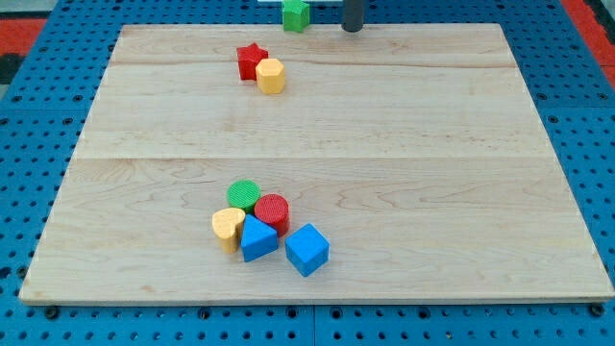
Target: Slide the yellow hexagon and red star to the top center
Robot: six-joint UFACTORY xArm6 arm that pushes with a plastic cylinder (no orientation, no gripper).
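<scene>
The red star (250, 60) and the yellow hexagon (271, 75) sit touching each other near the view's top, left of centre, the hexagon at the star's lower right. My tip (353, 28) is at the board's top edge, right of centre, well to the right of both blocks and apart from them.
A green block (296, 14) sits just beyond the board's top edge, left of my tip. Near the view's bottom centre is a cluster: green cylinder (243, 195), red cylinder (272, 210), yellow heart (227, 229), blue triangular block (257, 238), blue cube (307, 249). The wooden board (461, 173) lies on blue pegboard.
</scene>
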